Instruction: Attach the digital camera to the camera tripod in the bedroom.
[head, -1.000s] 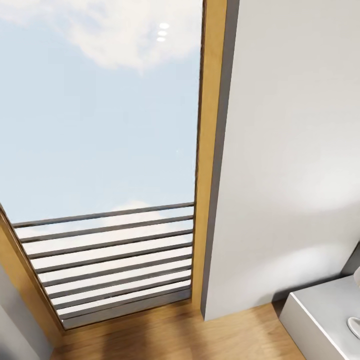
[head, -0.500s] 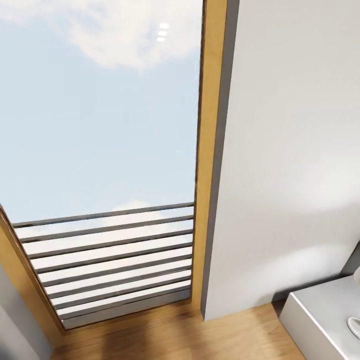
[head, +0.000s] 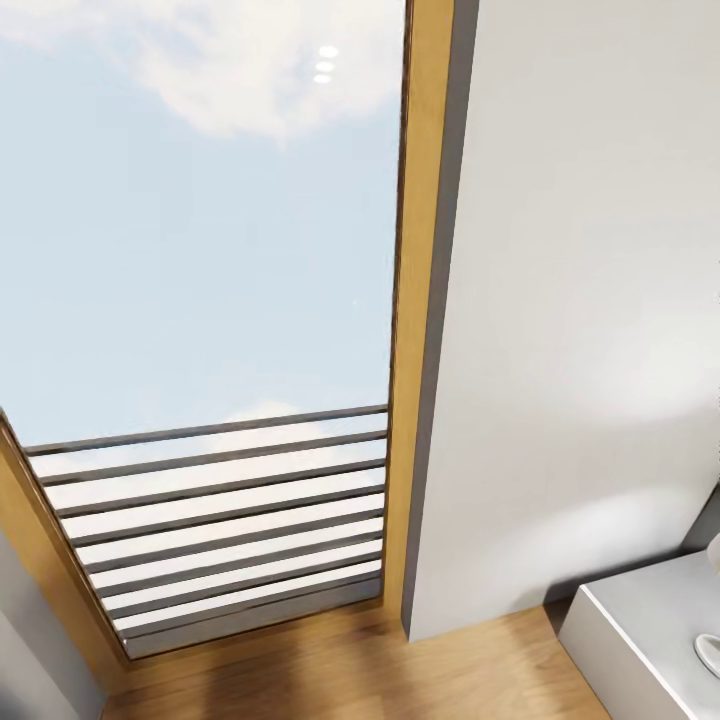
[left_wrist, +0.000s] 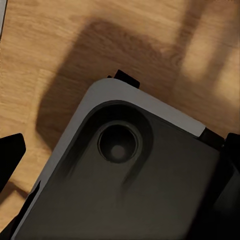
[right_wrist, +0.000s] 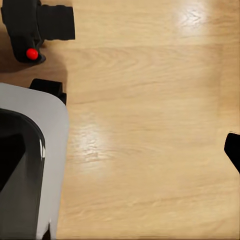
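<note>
Below, right end effector spread wide over wood floor, digital camera apart, left's spread unclear.

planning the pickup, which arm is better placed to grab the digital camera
Right, probably. The digital camera lies on the wood floor in the right wrist view, beside the robot's grey base. The left wrist view shows base and floor, no camera.

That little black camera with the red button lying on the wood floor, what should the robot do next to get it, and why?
Probably tilt its head down. The head view faces a window and wall, while the digital camera lies on the wooden floor beside the robot's base, as the right wrist view shows.
</note>
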